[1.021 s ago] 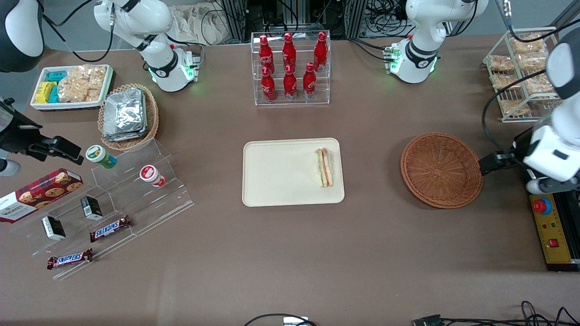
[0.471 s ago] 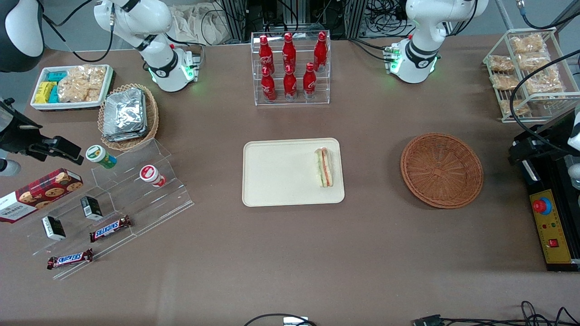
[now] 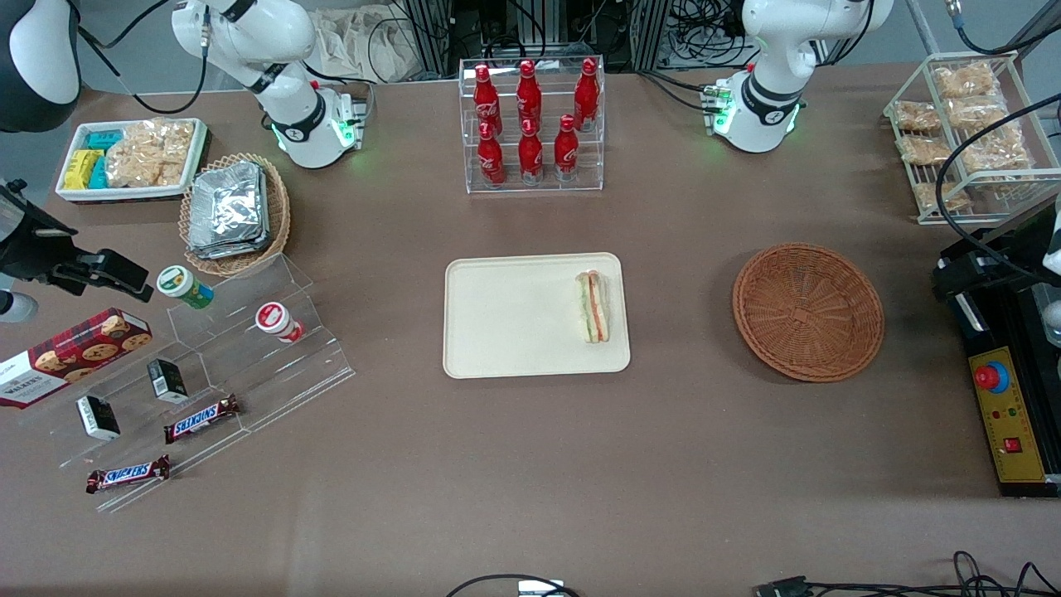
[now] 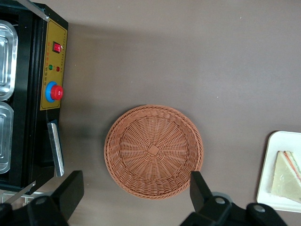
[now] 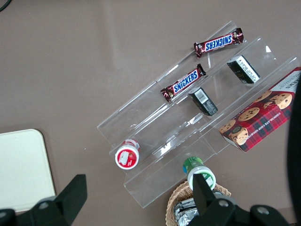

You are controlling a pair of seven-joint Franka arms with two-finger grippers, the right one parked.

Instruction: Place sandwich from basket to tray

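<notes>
Gripper (image 4: 134, 200) high above the basket (image 4: 154, 150), fingers (image 4: 200, 190) spread apart, pale layered sandwich (image 3: 593, 307) lying on the tray (image 3: 514, 319)

1. In the left wrist view the pincer (image 4: 136, 193) shows only its two dark fingers (image 4: 70, 188), spread wide and empty; its body is cut off by the edge.
2. There the tray (image 4: 277, 169) and sandwich (image 4: 286, 175) are cut by the edge.
3. In the front view the pincer is visible, at the frame's edge near the basket (image 3: 808, 311).
</notes>
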